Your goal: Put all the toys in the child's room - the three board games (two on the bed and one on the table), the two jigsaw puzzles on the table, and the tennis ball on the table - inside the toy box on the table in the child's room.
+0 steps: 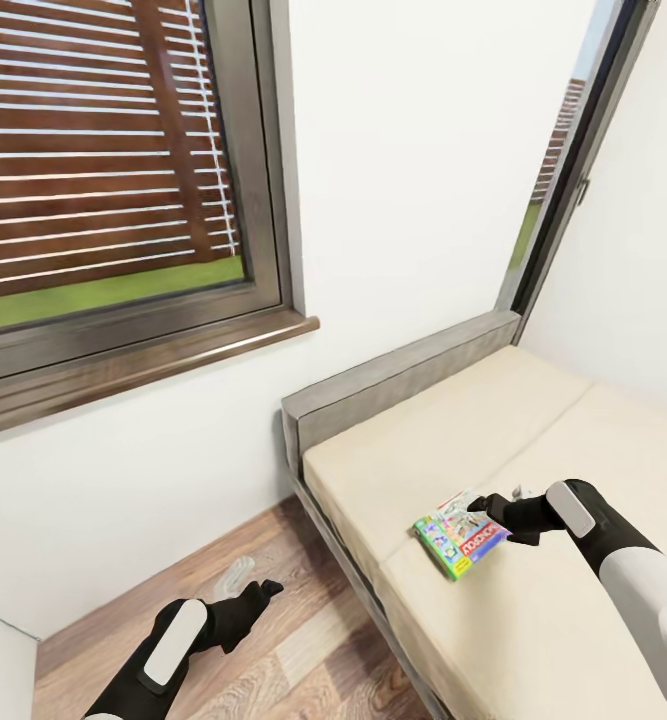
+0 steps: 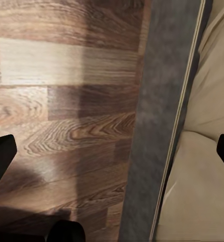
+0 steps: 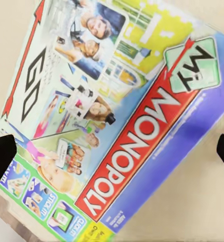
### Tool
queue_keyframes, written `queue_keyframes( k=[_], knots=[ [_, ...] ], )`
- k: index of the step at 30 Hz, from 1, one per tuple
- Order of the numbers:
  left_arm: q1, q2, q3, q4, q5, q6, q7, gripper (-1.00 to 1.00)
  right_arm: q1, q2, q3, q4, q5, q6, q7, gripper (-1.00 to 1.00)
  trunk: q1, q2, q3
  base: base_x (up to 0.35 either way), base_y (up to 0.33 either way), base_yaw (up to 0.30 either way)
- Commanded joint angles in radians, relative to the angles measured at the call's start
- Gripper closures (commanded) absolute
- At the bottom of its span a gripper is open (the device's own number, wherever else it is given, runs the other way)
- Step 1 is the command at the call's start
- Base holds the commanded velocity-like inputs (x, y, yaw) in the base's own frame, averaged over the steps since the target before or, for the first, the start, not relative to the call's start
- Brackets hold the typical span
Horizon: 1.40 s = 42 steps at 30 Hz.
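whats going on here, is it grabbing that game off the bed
Not grabbed yet. The robot stands beside the bed, and its right gripper is poised right over the Monopoly box, which lies flat on the beige sheet. In the right wrist view the fingers are spread wide on either side of the box, so it is open. The left gripper is open too, hanging empty above the wood floor next to the bed frame.

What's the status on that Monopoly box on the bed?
Right gripper open, fingers either side of the Monopoly box, not gripping. Box flat on the bed. Left gripper open over the floor. Nothing in the way.
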Motion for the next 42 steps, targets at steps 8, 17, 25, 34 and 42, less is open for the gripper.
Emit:
queue_keyframes(
  k=[8, 17, 25, 34, 42],
  knots=[
    [0.0, 0.0, -0.001, -0.002, 0.011, 0.002, 0.009, -1.0, -0.001, -0.001, 0.005, -0.001, -0.002, 0.003, 0.0, -1.0, 0.0, 0.0, -0.001, 0.0, 0.0, -0.189],
    [0.0, 0.0, -0.001, -0.002, 0.011, 0.002, 0.009, -1.0, -0.001, 0.0, 0.005, -0.001, -0.002, 0.003, 0.0, -1.0, 0.0, 0.0, -0.001, 0.0, 0.0, -0.065],
    [0.0, 0.0, -0.001, -0.002, 0.011, 0.002, 0.009, -1.0, -0.001, -0.001, 0.005, -0.001, -0.002, 0.002, 0.0, -1.0, 0.0, 0.0, -0.001, 0.0, 0.0, -0.018],
    [0.0, 0.0, -0.001, -0.001, 0.011, 0.002, 0.009, -1.0, -0.001, 0.0, 0.005, -0.001, -0.002, 0.002, 0.0, -1.0, 0.0, 0.0, -0.001, 0.0, 0.0, -0.006],
    [0.0, 0.0, -0.001, -0.001, 0.011, 0.002, 0.009, -1.0, 0.0, 0.005, 0.007, 0.0, -0.002, 0.003, 0.0, -1.0, 0.0, 0.0, -0.001, 0.0, 0.0, -0.002]
  ],
)
